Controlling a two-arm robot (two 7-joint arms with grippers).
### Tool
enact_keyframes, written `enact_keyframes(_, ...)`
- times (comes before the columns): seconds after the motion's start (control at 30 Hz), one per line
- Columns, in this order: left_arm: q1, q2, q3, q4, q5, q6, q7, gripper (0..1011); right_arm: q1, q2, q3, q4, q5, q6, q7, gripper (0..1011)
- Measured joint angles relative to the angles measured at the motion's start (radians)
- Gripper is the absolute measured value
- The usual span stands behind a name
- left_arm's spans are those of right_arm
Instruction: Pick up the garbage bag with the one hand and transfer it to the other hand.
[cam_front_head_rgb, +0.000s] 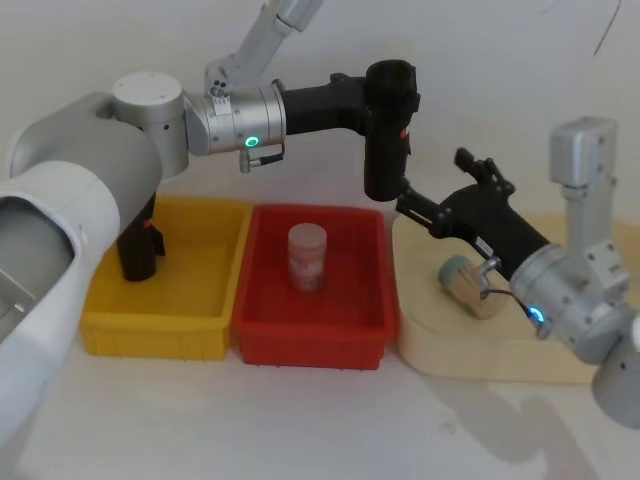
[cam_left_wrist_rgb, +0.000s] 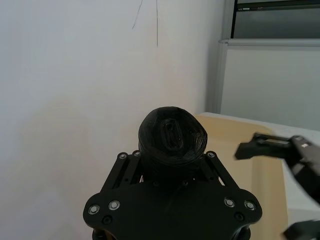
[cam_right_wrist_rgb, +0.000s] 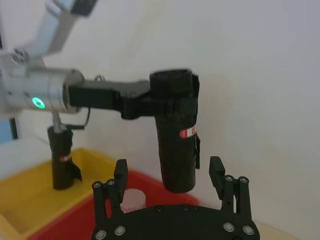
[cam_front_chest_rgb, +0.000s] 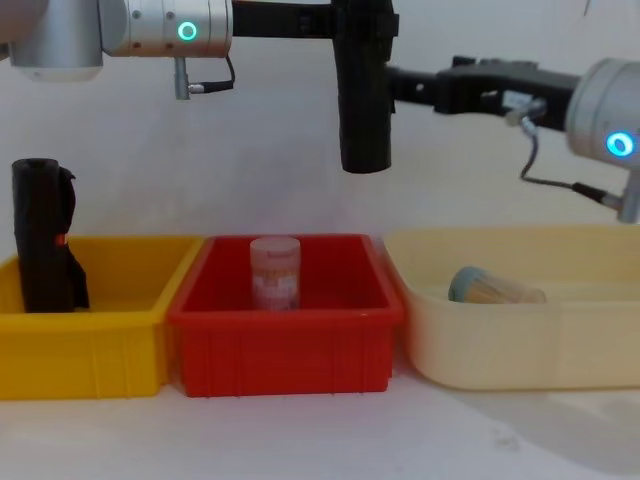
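My grey-white left arm link (cam_front_head_rgb: 60, 220) closest, low at head view's left. Left gripper (cam_front_head_rgb: 390, 98), green-ringed wrist, raised above red plastic bin (cam_front_head_rgb: 310, 335). Its jaws clamped on upper end of garbage bag (cam_front_head_rgb: 385, 165): matte black cylindrical roll, small red label, hanging upright in air. Right gripper (cam_front_head_rgb: 404, 203), blue-ringed wrist, reaches in from right. Its jaws wide open, both still short of roll. Second black roll (cam_front_head_rgb: 138, 245) stands in yellow plastic bin (cam_front_head_rgb: 200, 300).
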Motion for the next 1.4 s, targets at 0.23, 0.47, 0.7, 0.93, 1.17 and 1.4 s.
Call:
enact_keyframes(0.23,0.000,0.000,0.000,0.000,0.000,0.000,0.000,348,0.069,-0.023,-0.031,0.090,-0.041,0.017,-0.021,1000)
enact_keyframes(0.47,0.000,0.000,0.000,0.000,0.000,0.000,0.000,348,0.136,-0.053,-0.044,0.172,-0.068,0.017,-0.040,1001)
enact_keyframes(0.7,0.000,0.000,0.000,0.000,0.000,0.000,0.000,348,0.199,-0.081,-0.046,0.250,-0.085,0.011,-0.053,1001)
enact_keyframes(0.93,0.000,0.000,0.000,0.000,0.000,0.000,0.000,348,0.250,-0.101,-0.044,0.315,-0.087,0.023,-0.039,1001)
enact_keyframes(1.17,0.000,0.000,0.000,0.000,0.000,0.000,0.000,348,0.275,-0.104,-0.045,0.343,-0.071,0.043,0.001,1001)
enact_keyframes(1.4,0.000,0.000,0.000,0.000,0.000,0.000,0.000,348,0.285,-0.098,-0.047,0.345,-0.050,0.063,0.043,1001)
